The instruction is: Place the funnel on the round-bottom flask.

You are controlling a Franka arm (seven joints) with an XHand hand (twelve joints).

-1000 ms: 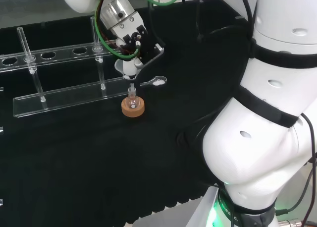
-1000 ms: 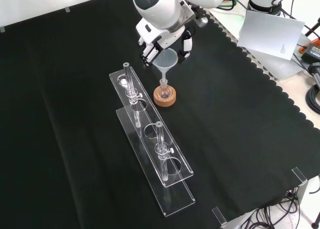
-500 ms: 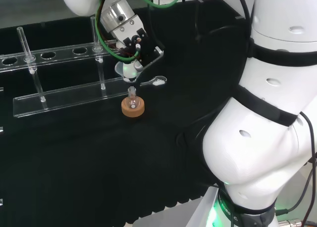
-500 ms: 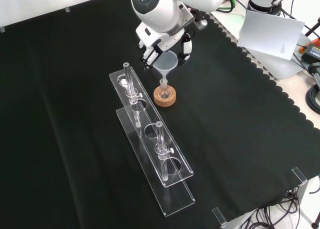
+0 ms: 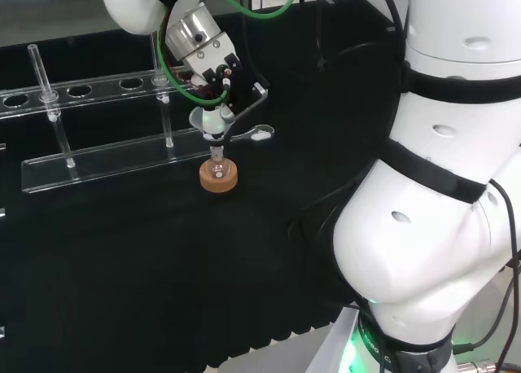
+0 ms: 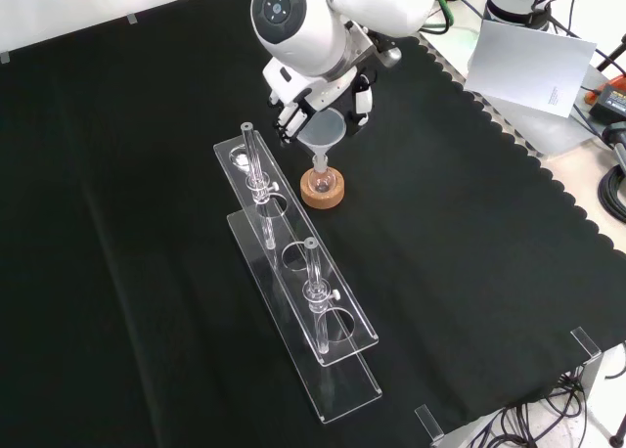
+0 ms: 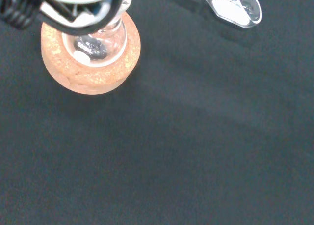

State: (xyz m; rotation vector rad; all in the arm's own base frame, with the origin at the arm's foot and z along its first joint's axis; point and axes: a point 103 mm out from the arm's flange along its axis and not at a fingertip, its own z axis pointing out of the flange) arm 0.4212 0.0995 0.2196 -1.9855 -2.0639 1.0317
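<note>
A clear funnel point(image 6: 322, 132) stands upright over the small round-bottom flask point(image 6: 322, 179), and its stem reaches down into the flask's neck. The flask rests on a cork ring point(image 6: 324, 196). The hand point(image 6: 310, 94) is right above, with its fingers curled round the funnel's rim on both sides. In the head view the funnel point(image 5: 211, 121) hangs under the hand point(image 5: 218, 70), with its stem meeting the flask point(image 5: 216, 167) on the cork ring point(image 5: 218, 180). The wrist view looks down on the flask point(image 7: 98, 50) and the cork ring point(image 7: 98, 81).
A clear plastic test-tube rack point(image 6: 337, 370) with two upright tubes stretches toward the front of the cloth, its far end close to the cork ring. A clear scoop with white powder point(image 5: 260, 133) lies just beyond the flask; it appears in the wrist view point(image 7: 231, 7) too.
The hand has come down a little with the funnel. The stem, which hung above the flask's neck, now reaches into it. Flask, rack and scoop have not moved.
</note>
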